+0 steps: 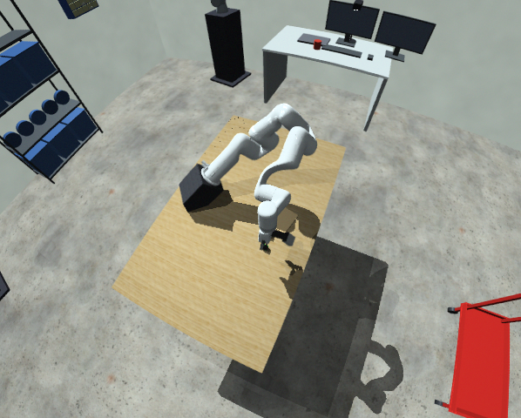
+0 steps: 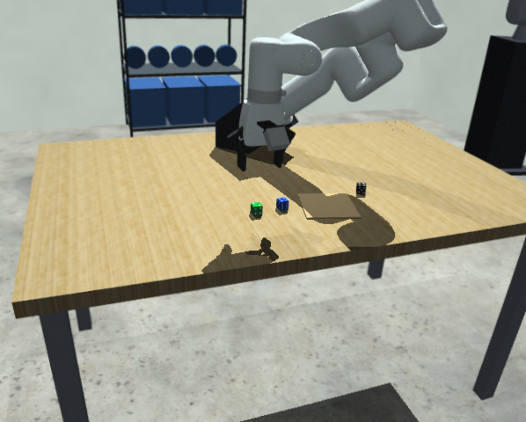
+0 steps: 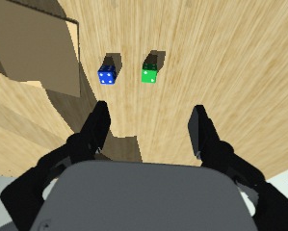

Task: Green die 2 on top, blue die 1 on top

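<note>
Gripper (image 2: 259, 162) spread wide, gripping nothing, hanging above the table (image 2: 118, 191), fingers pointing down. Below and nearer: green die (image 2: 256, 208) and blue die (image 2: 281, 203) side by side on bare wood, left of the mat (image 2: 329, 206). Black die (image 2: 361, 189) off the mat's far right corner. Green top showing two pips in the wrist view, blue four.

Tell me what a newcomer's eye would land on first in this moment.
The white arm reaches over the wooden table, its open gripper hanging above the surface and holding nothing. Below it, the green die and blue die sit side by side on bare wood, just left of the tan mat. The black die rests beyond the mat's far corner.
</note>
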